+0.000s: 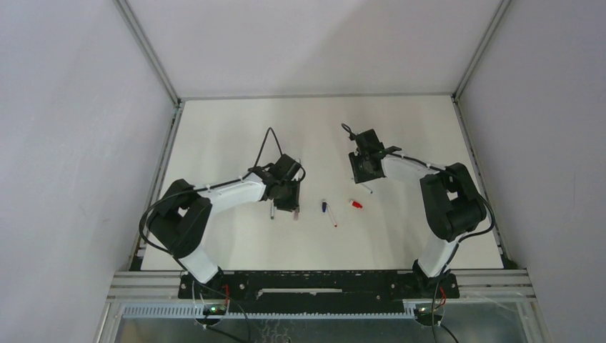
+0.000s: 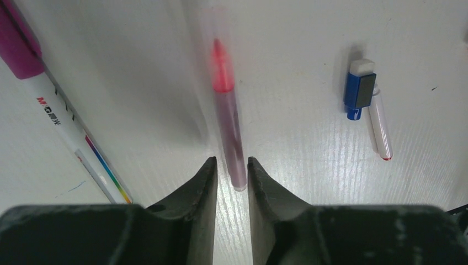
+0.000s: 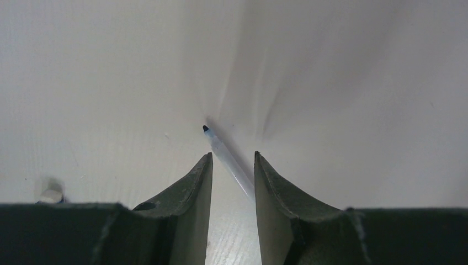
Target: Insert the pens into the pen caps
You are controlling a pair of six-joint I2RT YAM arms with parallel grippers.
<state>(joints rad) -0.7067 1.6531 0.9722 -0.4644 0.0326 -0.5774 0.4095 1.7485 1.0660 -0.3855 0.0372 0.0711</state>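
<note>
My left gripper (image 1: 293,206) (image 2: 232,172) is slightly open around the end of a pinkish-red pen (image 2: 227,116), whose red tip points away from the jaws. A white pen (image 2: 72,132) wearing a magenta cap (image 2: 16,44) lies to its left. A blue cap (image 2: 360,88) (image 1: 324,206) and a thin red-tipped pen (image 2: 381,130) lie to its right. My right gripper (image 1: 363,179) (image 3: 233,165) is slightly open over a thin white pen (image 3: 229,160) (image 1: 366,189), which runs slantwise between the jaws against the right finger. A red cap (image 1: 355,204) lies between the arms.
The white table (image 1: 236,128) is walled by grey panels at the left, right and back, with metal rails along its edges. The arm bases stand at the near edge. A small pale object (image 3: 51,194) shows beside my right gripper's left finger.
</note>
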